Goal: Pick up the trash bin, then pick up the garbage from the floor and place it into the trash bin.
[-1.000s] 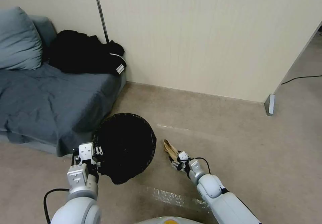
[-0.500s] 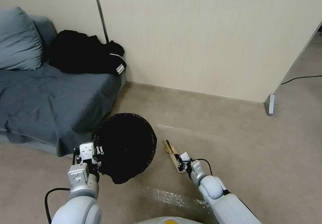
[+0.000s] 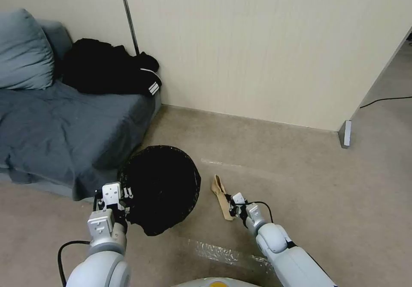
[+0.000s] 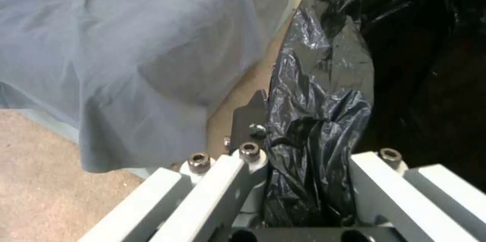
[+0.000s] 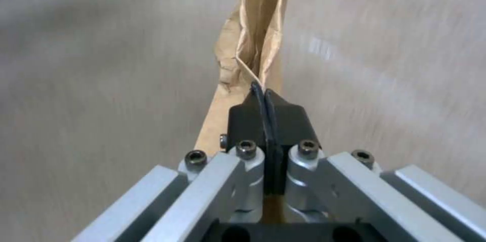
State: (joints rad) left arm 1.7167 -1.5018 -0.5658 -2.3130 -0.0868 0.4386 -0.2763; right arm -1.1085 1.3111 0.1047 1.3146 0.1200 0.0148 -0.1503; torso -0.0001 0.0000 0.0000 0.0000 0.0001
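The trash bin, its black bag liner folded over the rim, is held up off the floor beside the sofa. My left gripper is shut on the bin's near rim; in the left wrist view the crinkled liner fills the gap between the fingers of the left gripper. The garbage here is one tan paper scrap, to the right of the bin. My right gripper is shut on its lower end. In the right wrist view the right gripper pinches an edge of the tan scrap.
A grey-covered sofa with a pillow and a black jacket lies left of the bin. A beige wall panel stands behind. A clear plastic strip lies near my base, and a cable runs at far right.
My right gripper has risen and shifted slightly right with the tan scrap, which now shows longer. The left gripper and the bin have stayed put.
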